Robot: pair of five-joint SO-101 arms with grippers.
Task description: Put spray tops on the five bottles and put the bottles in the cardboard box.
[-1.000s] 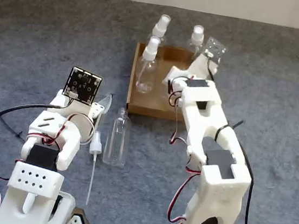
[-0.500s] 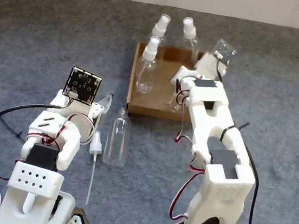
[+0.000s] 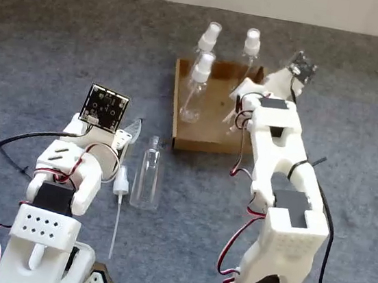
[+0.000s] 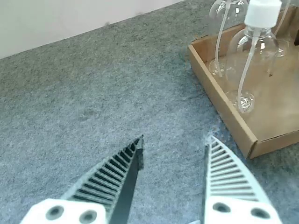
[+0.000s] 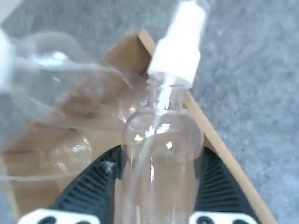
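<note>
The cardboard box (image 3: 211, 127) lies at the middle of the carpet. Two clear bottles with white spray tops stand in it, one (image 3: 195, 90) near its left wall, the other (image 3: 209, 39) at the far left corner. My right gripper (image 3: 243, 101) is shut on a third spray-topped bottle (image 3: 251, 49), (image 5: 163, 140) held upright at the box's far right side, by the wall (image 5: 205, 130). My left gripper (image 3: 131, 131), (image 4: 173, 154) hangs open over bare carpet. Beside it lie a bottle without a top (image 3: 148, 172) and a loose spray top (image 3: 120, 187) with its long tube.
Grey carpet surrounds the box on all sides. A pale wall runs along the far edge. A black cable (image 3: 7, 157) trails on the carpet left of the left arm. In the left wrist view the box's near corner (image 4: 250, 144) lies just past the fingertips.
My right arm has swung to the right with the bottle in its grip, and the box has shifted a little to the right. The left arm has stayed still.
</note>
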